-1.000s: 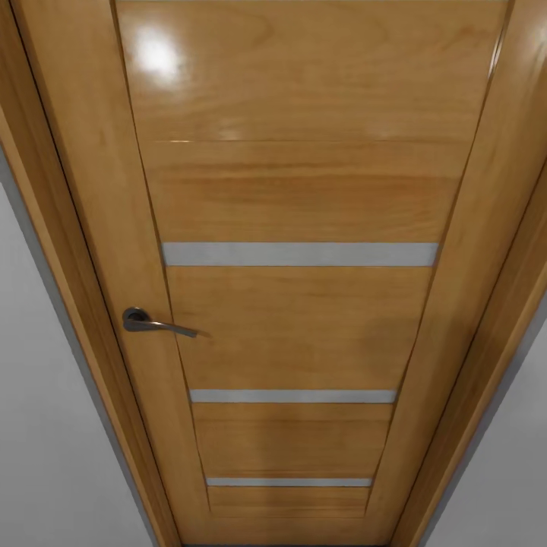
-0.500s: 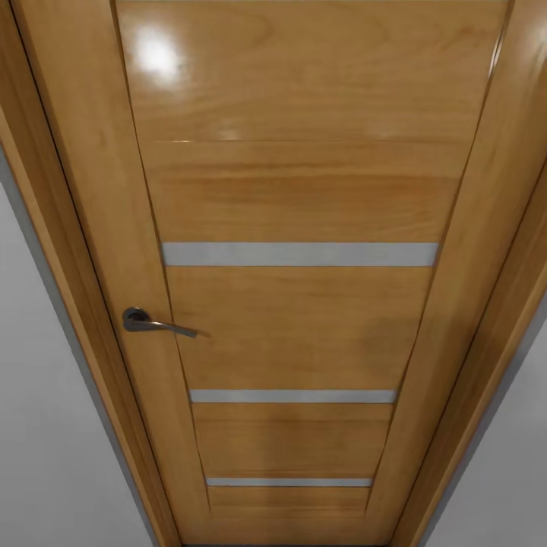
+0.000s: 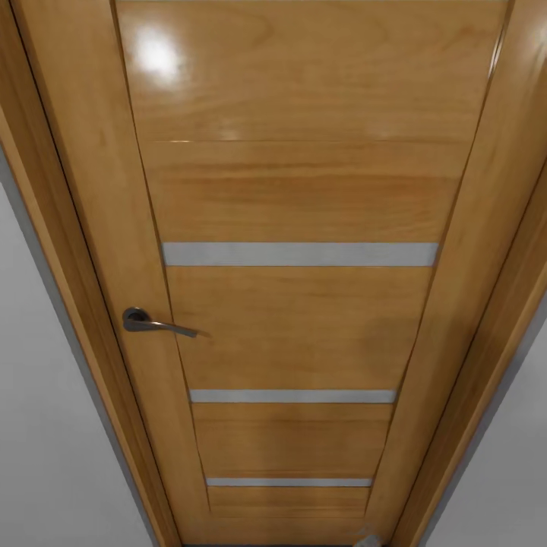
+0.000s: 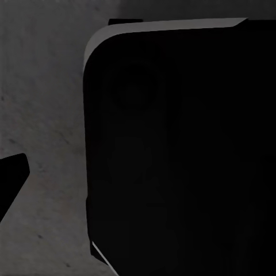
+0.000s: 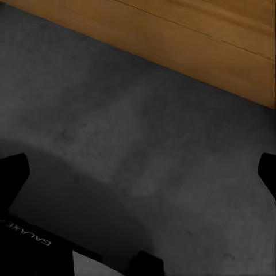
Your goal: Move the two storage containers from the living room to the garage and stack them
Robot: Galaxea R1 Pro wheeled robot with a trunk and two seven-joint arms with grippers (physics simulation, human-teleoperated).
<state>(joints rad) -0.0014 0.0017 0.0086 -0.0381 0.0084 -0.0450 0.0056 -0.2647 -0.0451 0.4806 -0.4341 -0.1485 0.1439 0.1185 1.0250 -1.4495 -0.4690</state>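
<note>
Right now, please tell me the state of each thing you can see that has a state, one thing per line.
Wooden door: closed, sitting flush in its frame.
Door handle: lever level, not pressed down.
Right pincer: open, fingertips wide apart, nothing between them, over the concrete floor.
Left pincer: one dark fingertip is visible; open or shut cannot be told.

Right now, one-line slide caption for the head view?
Closed orange-brown wooden door with three grey strips and a dark lever handle, framed by white walls.
</note>
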